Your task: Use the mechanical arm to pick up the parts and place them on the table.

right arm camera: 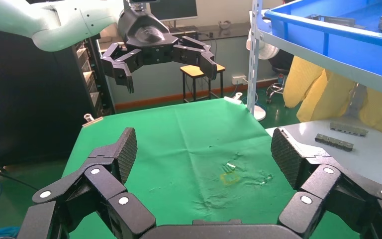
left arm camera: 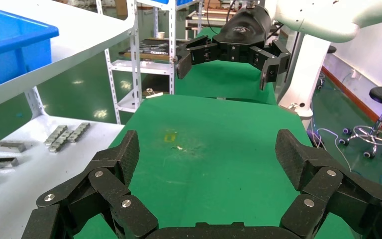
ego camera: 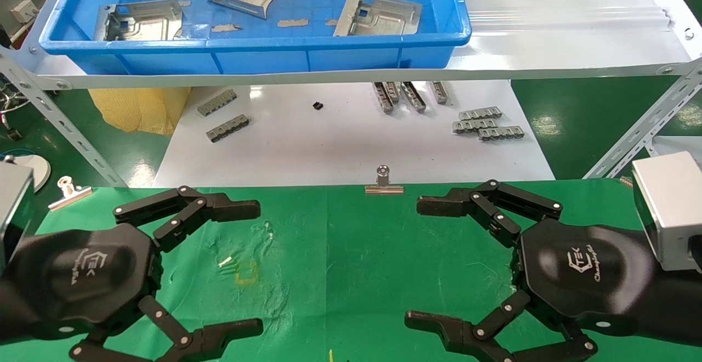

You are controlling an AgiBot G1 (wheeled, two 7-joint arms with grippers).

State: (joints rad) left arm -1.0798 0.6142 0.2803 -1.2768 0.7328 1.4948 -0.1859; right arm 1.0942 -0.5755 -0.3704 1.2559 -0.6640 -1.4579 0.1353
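I see both fingers spread wide and empty, left gripper (ego camera: pixel 249 266) and right gripper (ego camera: pixel 425 263) facing across the green surface (ego camera: pixel 340 258); parts (ego camera: pixel 378 16) lie beyond in the blue bin (ego camera: pixel 252 55).

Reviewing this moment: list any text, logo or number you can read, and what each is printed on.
"TEK": white logo on the palm of the right hand, open over the green table.
"TEK": same logo on the palm of the left hand, also open over the table.
Script line beside each logo: too small to read for sure.
Parts and blue bin: no readable markings.
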